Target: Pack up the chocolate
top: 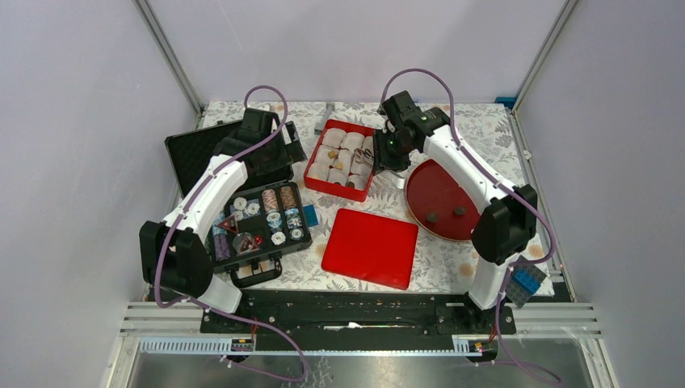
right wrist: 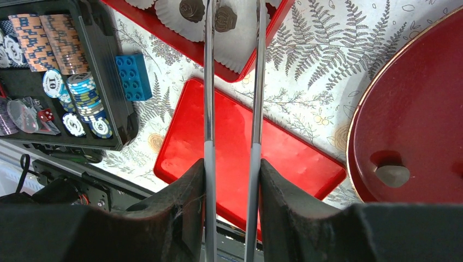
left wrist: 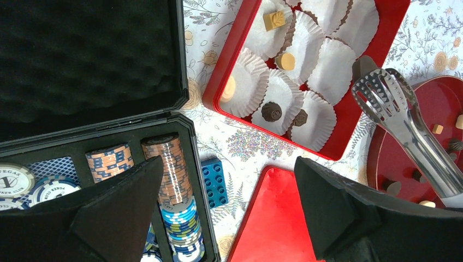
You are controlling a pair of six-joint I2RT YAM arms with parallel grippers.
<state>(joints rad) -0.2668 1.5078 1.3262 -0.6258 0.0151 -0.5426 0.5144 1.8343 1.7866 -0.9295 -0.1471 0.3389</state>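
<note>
Flowered cloth covers the table (top: 440, 259), and the red box (top: 335, 191) toward its far side is the mark for everything else. Inside the box sit white cups (left wrist: 333, 71). The chocolate (left wrist: 271, 111) already fills at least five of those along its left and near sides, dark and tan lumps one to a cup, while cups toward its right and far sides show empty. More chocolate lies loose on the round plate (top: 432, 184) just right of the box. The right fingers (right wrist: 192, 188) are clenched on the handles of steel tongs (left wrist: 393, 109), whose head hangs over the middle of the box's right side, blades a little apart with a dark chocolate held between them. The left fingers (left wrist: 143, 180) are released and hold nothing, hovering left of the box by the open case (top: 187, 158). A flat lid (top: 370, 246) lies in front of the box. Packing looks partly done, with the tongs carrying a chocolate to the box. Next they should lower the held chocolate into an empty cup and let it go.
</note>
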